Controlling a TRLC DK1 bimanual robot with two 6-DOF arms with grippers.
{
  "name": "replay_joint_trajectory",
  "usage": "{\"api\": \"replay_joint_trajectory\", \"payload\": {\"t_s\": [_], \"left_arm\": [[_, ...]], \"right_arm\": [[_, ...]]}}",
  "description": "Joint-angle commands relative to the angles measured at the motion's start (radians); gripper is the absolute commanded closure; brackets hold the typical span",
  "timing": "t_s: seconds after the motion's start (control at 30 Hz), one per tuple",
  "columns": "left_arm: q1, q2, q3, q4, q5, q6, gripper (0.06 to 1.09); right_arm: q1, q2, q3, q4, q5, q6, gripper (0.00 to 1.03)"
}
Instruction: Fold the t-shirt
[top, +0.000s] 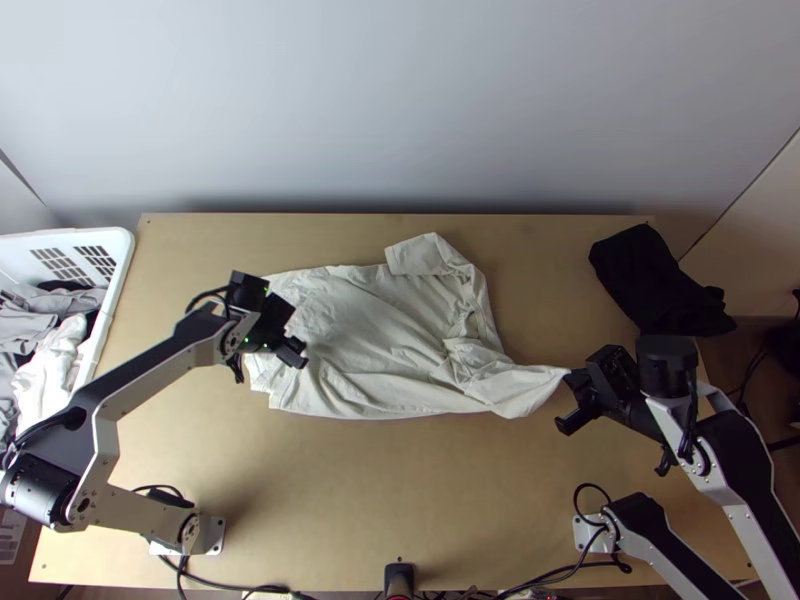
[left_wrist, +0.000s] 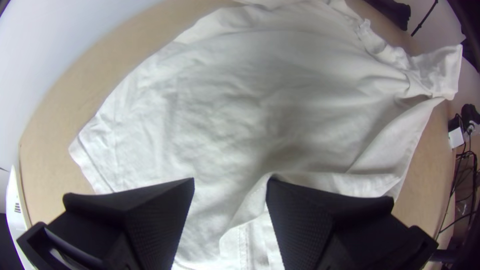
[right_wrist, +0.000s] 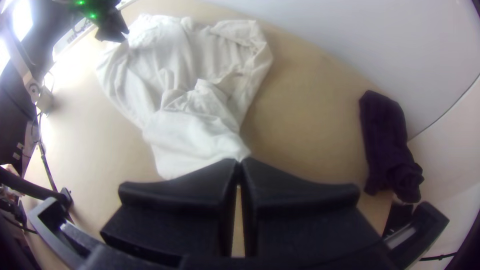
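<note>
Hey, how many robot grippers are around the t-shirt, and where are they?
2. The left gripper, fingers apart, is at the t-shirt's end nearer the white basket; the right gripper pinches a tip of cloth at the other end.

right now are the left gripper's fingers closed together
No, the left gripper's two fingers stand wide apart, with the pale t-shirt showing in the gap between them.
</note>
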Motion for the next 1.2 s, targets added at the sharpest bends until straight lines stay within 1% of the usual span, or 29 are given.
{"api": "replay_joint_trajectory", "payload": {"t_s": [0.0,0.1,0.23,0.4,0.5,0.57,0.63,0.8,0.83,0.9,0.93,1.17], "left_arm": [[0.053,-0.041,0.084,-0.182,0.056,-0.013,0.35],[0.061,-0.052,0.093,-0.279,0.062,-0.016,0.36],[0.059,-0.07,0.105,-0.374,0.105,-0.044,0.35],[0.061,-0.09,0.128,-0.431,0.148,-0.093,0.35],[0.055,-0.082,0.131,-0.439,0.183,-0.111,0.36],[0.039,-0.069,0.133,-0.439,0.183,-0.124,0.36],[0.024,-0.047,0.137,-0.434,0.183,-0.128,0.4],[0.003,-0.004,0.143,-0.399,0.181,-0.137,0.41],[-0.002,0.007,0.147,-0.397,0.181,-0.139,0.43],[-0.01,0.022,0.15,-0.396,0.181,-0.145,0.43],[-0.011,0.03,0.147,-0.391,0.181,-0.145,0.46],[-0.016,0.051,0.113,-0.357,0.18,-0.151,0.46]], "right_arm": [[0.0,0.016,-0.009,0.016,0.002,0.004,1.0],[0.002,0.02,-0.02,0.025,0.0,0.004,1.0],[0.01,0.025,-0.026,0.036,0.002,0.004,1.0],[0.01,0.023,-0.028,0.036,0.0,0.005,1.0],[0.011,0.017,-0.038,0.036,0.0,0.007,1.0],[0.013,0.017,-0.04,0.036,0.0,0.008,1.0],[0.017,0.016,-0.038,0.036,0.0,0.014,1.0],[0.017,0.002,-0.035,0.033,0.002,0.016,1.0],[0.016,-0.001,-0.037,0.03,0.002,0.016,1.0],[0.016,-0.009,-0.038,0.025,0.002,0.016,1.0],[0.016,-0.01,-0.038,0.025,0.003,0.016,1.0],[0.014,-0.015,-0.035,0.024,0.005,0.017,1.0]]}}
